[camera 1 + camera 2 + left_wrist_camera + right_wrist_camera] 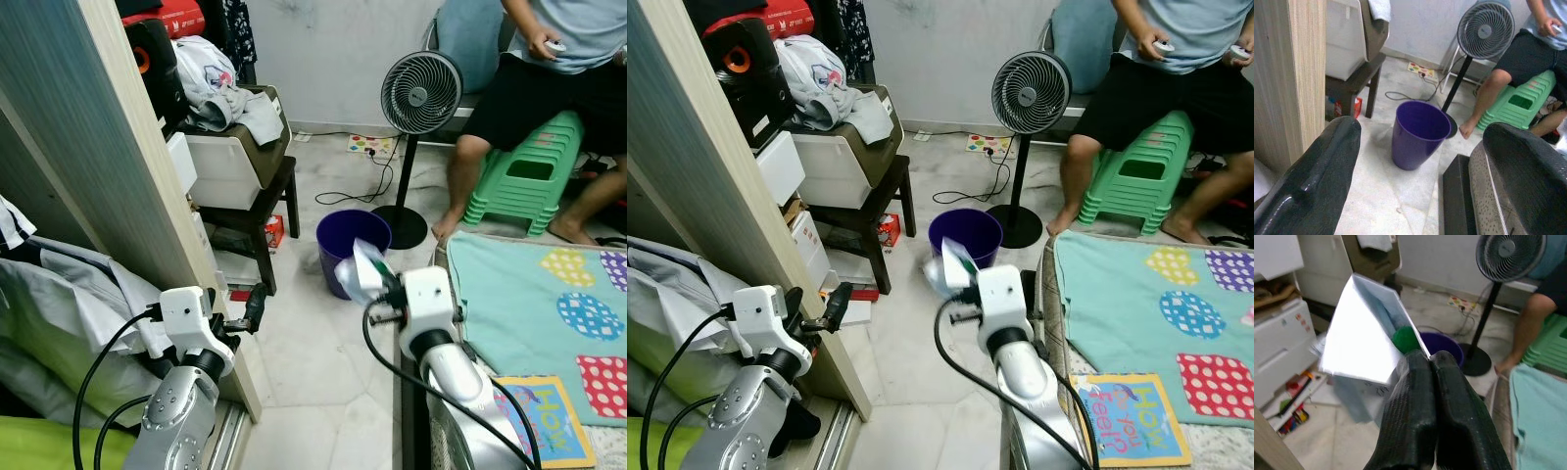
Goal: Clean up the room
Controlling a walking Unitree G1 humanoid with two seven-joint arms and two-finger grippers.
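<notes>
Far left: wooden wardrobe panel (118,147) with crumpled white clothes (78,304) beside it. Left gripper (253,308) held low next to the panel edge, fingers (1317,181) spread apart, nothing between them. Behind it a dark stool (257,220) carrying a white storage box (227,166) with a heap of clothes (220,93) on top; red carton (275,231) on the floor under the stool. Centre: purple bin (348,245) upright on the marble floor (313,382), just in front of the standing fan (419,93) base; power strip (370,146) and cable by the wall. Right gripper (1430,362) raised short of the bin, not over its rim, fingers pressed together and clamped on a crumpled white plastic packet (364,269) with a green bit showing; packet is in the air, not in the bin. Right: teal polka-dot mat (549,313) on a mattress, children's book (544,421) at its near edge. Far right: seated person (534,69) on stacked green stools (524,176), holding a small controller.
</notes>
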